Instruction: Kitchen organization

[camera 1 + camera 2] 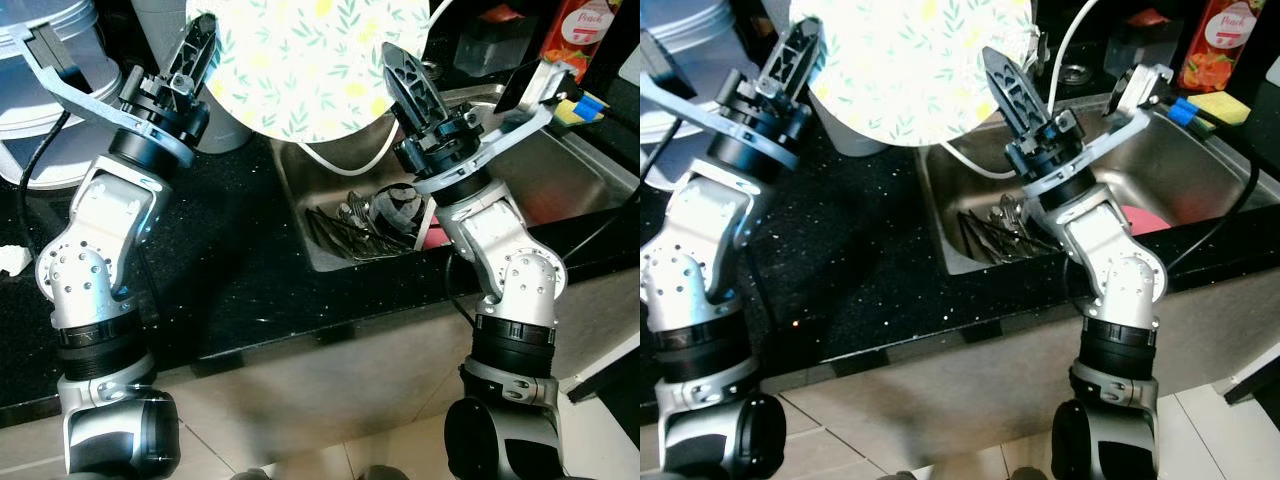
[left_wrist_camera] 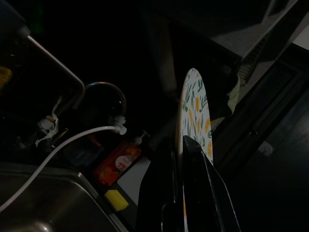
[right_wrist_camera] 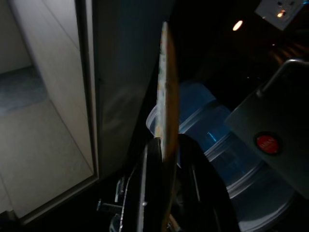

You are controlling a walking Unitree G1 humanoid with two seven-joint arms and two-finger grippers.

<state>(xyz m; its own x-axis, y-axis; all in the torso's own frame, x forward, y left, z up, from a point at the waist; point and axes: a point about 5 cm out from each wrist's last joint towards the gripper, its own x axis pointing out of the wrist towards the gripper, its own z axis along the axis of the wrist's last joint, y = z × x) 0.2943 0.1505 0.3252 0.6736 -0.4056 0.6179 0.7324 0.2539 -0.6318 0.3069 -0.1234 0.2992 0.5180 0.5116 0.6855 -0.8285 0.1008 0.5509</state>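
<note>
Black countertop (image 1: 230,270) up front, steel sink (image 1: 560,170) at its right end with cutlery (image 1: 345,235) inside. Floral plate (image 1: 300,60) hangs above the sink's left rim, left gripper (image 1: 197,45) and right gripper (image 1: 400,70) each pinching an edge!

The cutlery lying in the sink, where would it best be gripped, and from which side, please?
Probably by the handles, from above. The cutlery lies in a loose flat heap at the near left of the sink, whose walls block a sideways approach. Both end effectors, left and right, currently pinch the rim of the floral plate, so one must be freed first.
</note>
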